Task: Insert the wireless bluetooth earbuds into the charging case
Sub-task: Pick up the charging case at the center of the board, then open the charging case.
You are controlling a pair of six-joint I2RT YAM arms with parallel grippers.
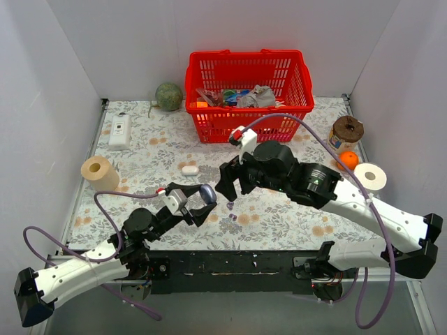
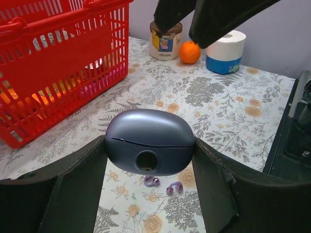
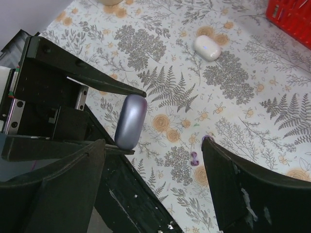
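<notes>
From above, the left pincer (image 1: pixel 206 201) sits in the lower middle of the frame, clenched on the charging case (image 1: pixel 207 192) and holding it off the counter (image 1: pixel 279 209). Just to its right, the right pincer (image 1: pixel 230 190) hangs with its jaws spread and nothing between them. The wireless bluetooth earbuds (image 1: pixel 228 218) lie side by side on the counter just below and between the two pincers. A white oval pebble (image 1: pixel 190 169) rests a little above the case, and a red basket (image 1: pixel 248 91) stands at the top centre.

In the left wrist view, the charging case (image 2: pixel 149 138) fills the centre. It is closed and gripped at both ends by the left pincer's fingers (image 2: pixel 82 184), with a round hole facing the camera. Below it, the earbuds (image 2: pixel 151 181) lie on the floral counter (image 2: pixel 218 111), close together but apart from the case. The red basket (image 2: pixel 58 63) takes up the upper left. A jar (image 2: pixel 165 41), an orange (image 2: pixel 189 52) and a paper roll (image 2: pixel 226 51) stand at the top.

In the right wrist view, the right pincer (image 3: pixel 153 145) is released, its dark fingers (image 3: pixel 252 194) wide apart. The charging case (image 3: pixel 130 121) is left of centre, clamped in the left pincer. One earbud (image 3: pixel 194 158) lies at centre right, and the other is partly hidden by the right finger. The white pebble (image 3: pixel 207 47) is at the upper right.
</notes>
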